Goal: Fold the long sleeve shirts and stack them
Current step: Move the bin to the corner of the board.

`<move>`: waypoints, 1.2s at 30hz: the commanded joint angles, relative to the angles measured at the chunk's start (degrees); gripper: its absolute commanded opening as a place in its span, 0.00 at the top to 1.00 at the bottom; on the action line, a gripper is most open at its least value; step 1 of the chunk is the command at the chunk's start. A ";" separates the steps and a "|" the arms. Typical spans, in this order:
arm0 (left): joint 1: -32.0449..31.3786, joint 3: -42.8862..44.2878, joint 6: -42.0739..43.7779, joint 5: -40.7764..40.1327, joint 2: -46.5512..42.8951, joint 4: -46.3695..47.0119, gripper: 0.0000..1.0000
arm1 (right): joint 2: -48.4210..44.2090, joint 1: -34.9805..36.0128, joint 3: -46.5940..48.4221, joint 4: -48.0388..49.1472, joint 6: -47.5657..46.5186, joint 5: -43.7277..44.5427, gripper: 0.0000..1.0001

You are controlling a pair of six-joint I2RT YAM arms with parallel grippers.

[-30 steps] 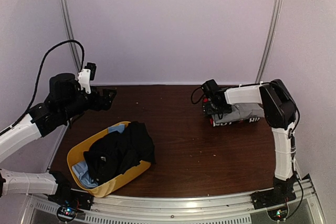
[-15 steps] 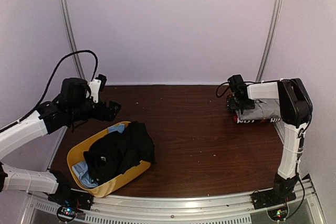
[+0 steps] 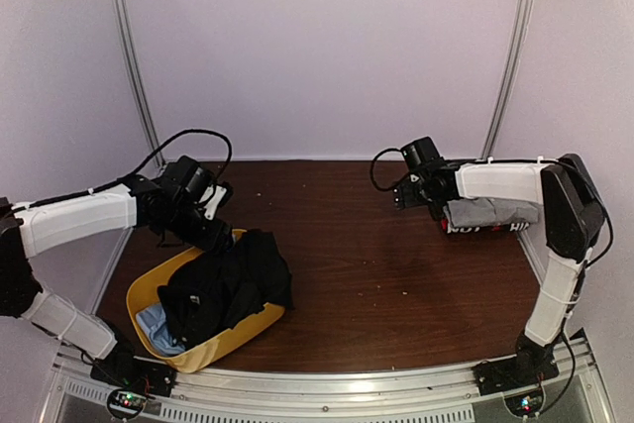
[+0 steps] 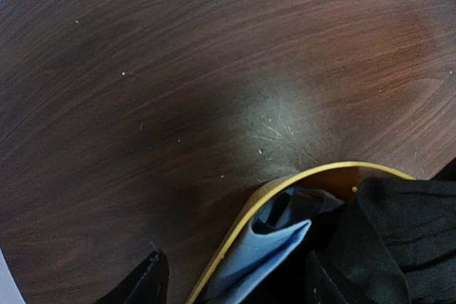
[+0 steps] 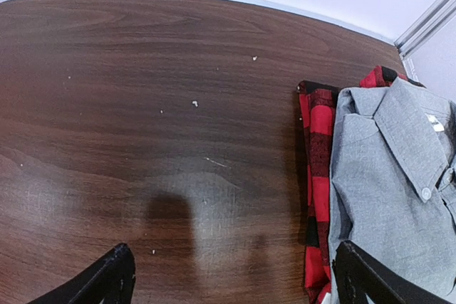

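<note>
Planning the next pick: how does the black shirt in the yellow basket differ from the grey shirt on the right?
The soft black shirt lies crumpled in a heap; the grey collared buttoned shirt is folded flat. The black one sits in the yellow plastic basket; the grey one rests on a red-and-black checked garment. Both are soft cloth.

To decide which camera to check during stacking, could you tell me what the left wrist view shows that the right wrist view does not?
Only the left wrist view shows the yellow plastic basket, with a crumpled black shirt and a light blue cloth inside it. Only the right wrist view shows the folded grey collared shirt lying on a red-and-black checked cloth. Both show the dark brown wooden table, dotted with pale specks.
</note>
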 commanded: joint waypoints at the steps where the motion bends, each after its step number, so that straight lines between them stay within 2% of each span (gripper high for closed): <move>1: 0.93 3.04 1.40 -1.06 4.59 -2.00 0.42 | -4.29 0.59 -2.07 0.07 -0.16 0.20 0.02; 9: 5.64 8.61 5.11 -2.03 9.99 -1.32 0.81 | -9.69 2.37 -5.76 -0.09 0.11 -1.95 0.02; 14: 14.19 15.53 11.14 -3.25 15.11 -2.36 0.96 | -12.96 2.82 -7.36 0.31 -0.17 -2.47 0.02; 20: 25.53 28.63 17.14 -6.05 26.83 -4.67 1.00 | -14.97 2.77 -8.73 1.25 -0.16 -5.20 0.02; 25: 31.20 39.65 24.72 -9.59 35.68 -5.92 1.00 | -15.56 2.82 -9.87 1.88 -0.16 -8.10 0.02; 30: 38.01 52.79 25.24 -9.57 45.28 -9.77 1.00 | -16.07 2.90 -10.40 1.86 -0.59 -10.39 0.02; 36: 42.31 59.62 28.10 -12.24 50.57 -8.84 0.92 | -15.94 3.16 -10.49 1.72 -0.48 -12.04 0.03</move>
